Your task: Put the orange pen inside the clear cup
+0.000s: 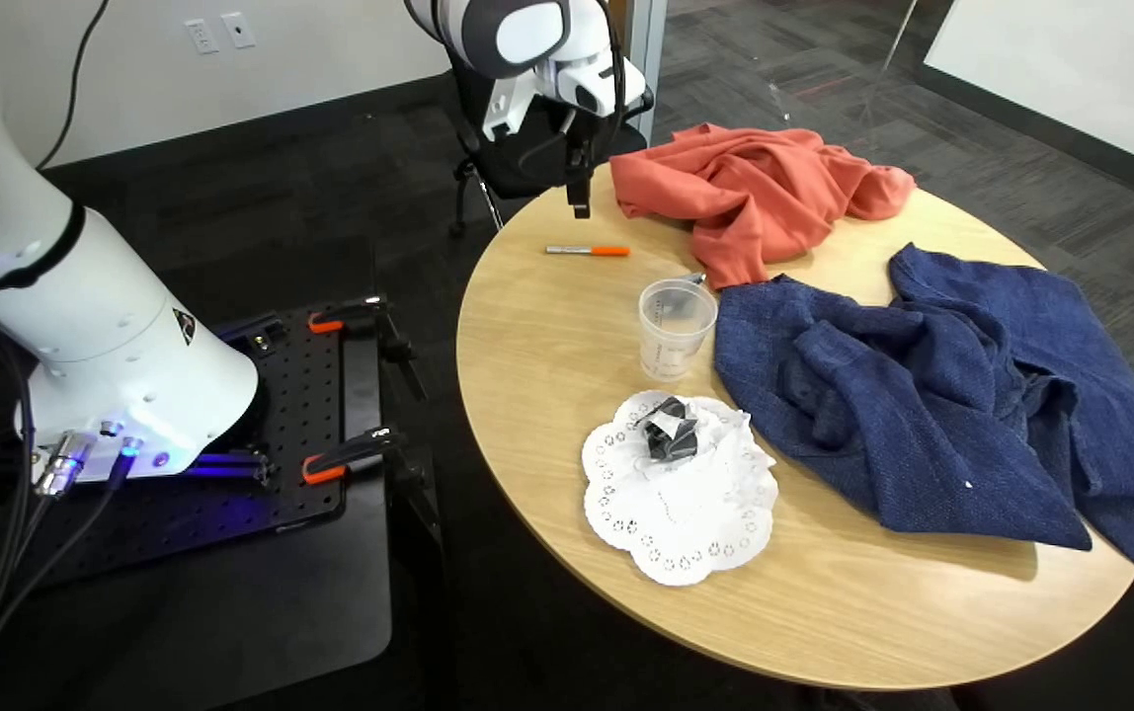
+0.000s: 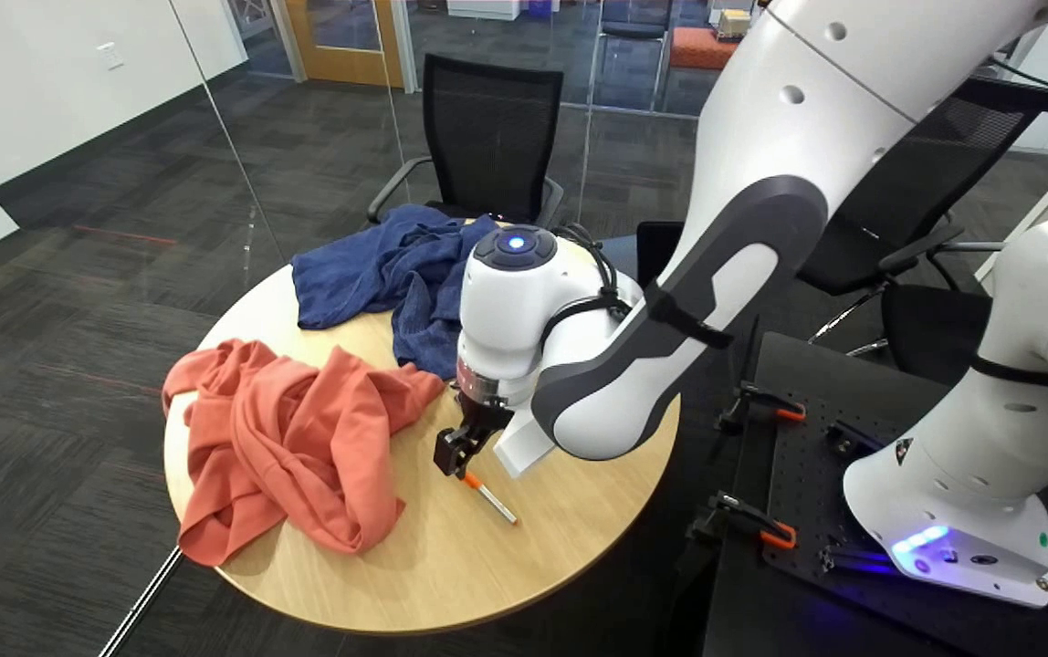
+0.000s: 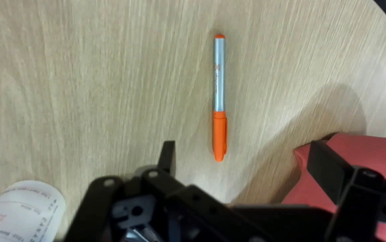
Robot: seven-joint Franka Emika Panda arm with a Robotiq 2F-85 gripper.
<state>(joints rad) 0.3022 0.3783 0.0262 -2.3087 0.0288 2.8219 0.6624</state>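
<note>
The orange pen, with a silver barrel and orange cap, lies flat on the table in both exterior views [image 1: 589, 251] [image 2: 490, 498]. It lies upright in the middle of the wrist view [image 3: 220, 101], cap toward my gripper. The clear cup [image 1: 676, 331] stands upright on the table and looks empty. Part of it shows at the lower left of the wrist view [image 3: 23, 211]; my arm hides it in an exterior view. My gripper [image 3: 243, 148] is open and empty, above the table near the pen's cap end. It also shows in both exterior views [image 1: 579, 202] [image 2: 455, 453].
A red-orange cloth [image 1: 765, 188] lies beside the pen and under my right finger in the wrist view [image 3: 371, 151]. A dark blue cloth [image 1: 923, 395] lies beside the cup. A white doily [image 1: 686, 533] with a black crumpled wrapper [image 1: 671, 434] lies near the cup on the round table [image 1: 518, 375].
</note>
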